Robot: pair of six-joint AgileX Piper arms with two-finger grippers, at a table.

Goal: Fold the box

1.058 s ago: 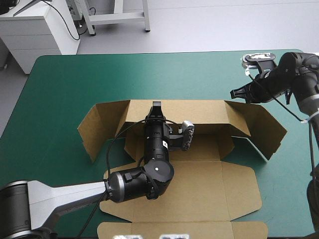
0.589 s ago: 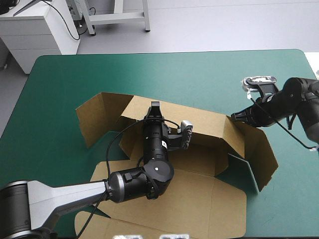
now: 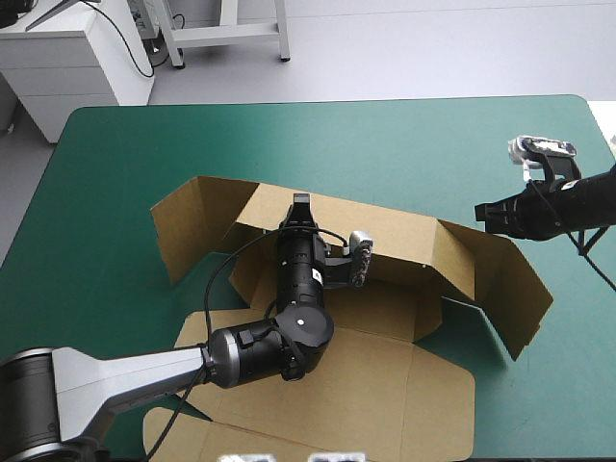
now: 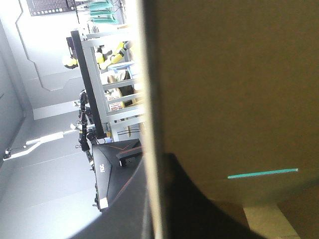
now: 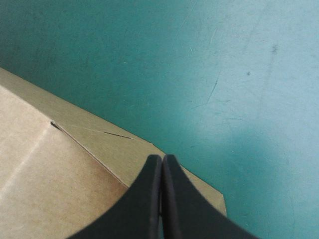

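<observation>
Teal-green cover, box mid-table, rear wall raised, pinched at top by left gripper. Right gripper clenched empty just off right flap. Risk: hard shove skidding box, creasing pinched wall.

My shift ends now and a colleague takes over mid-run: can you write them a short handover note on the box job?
Left gripper: shut on the box, at the top edge of its back wall.
Right gripper: shut, empty, over the teal-green cover just beyond the right end flap.
The box lies skewed mid-table. Its back wall is raised, the right end flap and left end flap stand at an angle, and the front panel lies flat toward the near edge.
Done: back wall up.
Left: probably raising the remaining walls and tucking the flaps.
</observation>
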